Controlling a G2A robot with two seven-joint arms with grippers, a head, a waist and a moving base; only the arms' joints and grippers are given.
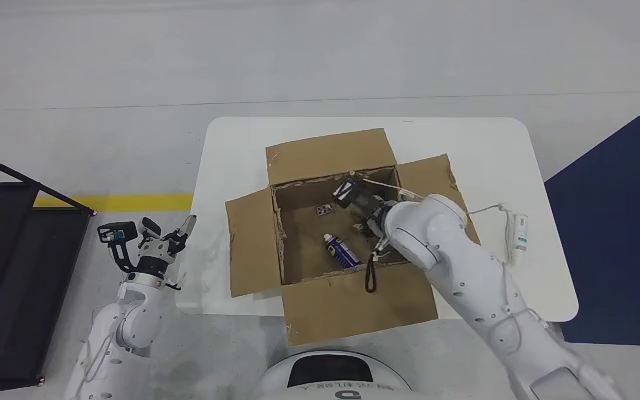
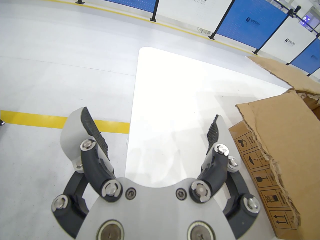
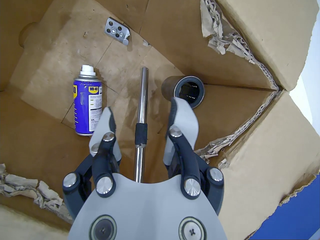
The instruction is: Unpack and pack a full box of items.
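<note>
In the top view, an open cardboard box (image 1: 330,155) is seen on the white worktop (image 1: 240,150), with a blue spray can (image 1: 341,251) lying inside. In the left wrist view, the left pincer (image 2: 150,113) is held wide open and empty beside the box. In the right wrist view, the right pincer (image 3: 141,104) is spread open, empty, over a metal rod (image 3: 143,81) laid between the spray can and a dark cylinder (image 3: 183,92).

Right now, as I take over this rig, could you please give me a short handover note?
Left gripper: jaws open, empty, beside the cardboard box.
Right gripper: jaws open inside the box, straddling the steel rod, not closed on it.
Also in the box: spray can, bearing sleeve, metal bracket.
Done: one white bottle lies on the table.
Left: unpack those four, then repack.
</note>
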